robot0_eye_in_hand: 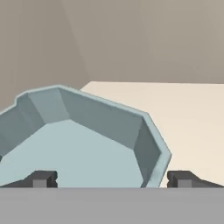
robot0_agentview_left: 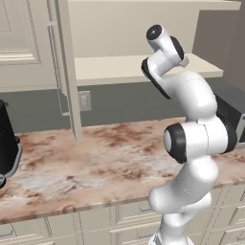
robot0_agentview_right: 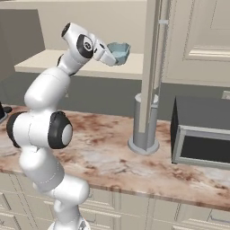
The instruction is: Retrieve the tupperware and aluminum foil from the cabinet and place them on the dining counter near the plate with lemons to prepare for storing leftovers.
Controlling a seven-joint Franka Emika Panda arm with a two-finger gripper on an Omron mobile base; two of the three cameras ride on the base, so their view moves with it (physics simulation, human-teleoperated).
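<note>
The tupperware (robot0_agentview_right: pixel 120 50), a pale blue-grey tub with cut corners, sits on the cream shelf (robot0_agentview_right: pixel 45 60) of the open cabinet (robot0_agentview_left: pixel 119 67). Its panelled door (robot0_agentview_left: pixel 67 72) stands swung out edge-on, with the thin bar handle (robot0_agentview_left: pixel 51 57) on it. My gripper (robot0_agentview_right: pixel 112 57) reaches into the cabinet at the tub's near side. In the hand view the gripper (robot0_eye_in_hand: pixel 113 178) is open, and the tupperware (robot0_eye_in_hand: pixel 87 144) lies close in front, its right wall between the two fingertips (robot0_eye_in_hand: pixel 183 178). Nothing is gripped. The aluminum foil, the plate, the lemons and the dining counter are out of view.
Below the cabinet runs a marbled worktop (robot0_agentview_left: pixel 95 162) with cream drawers. On it stand a black appliance (robot0_agentview_left: pixel 7 139) at the left, a grey cylinder (robot0_agentview_right: pixel 144 126) behind the door edge and a dark box oven (robot0_agentview_right: pixel 202 134) at the right. A wall socket (robot0_agentview_left: pixel 84 100) sits behind.
</note>
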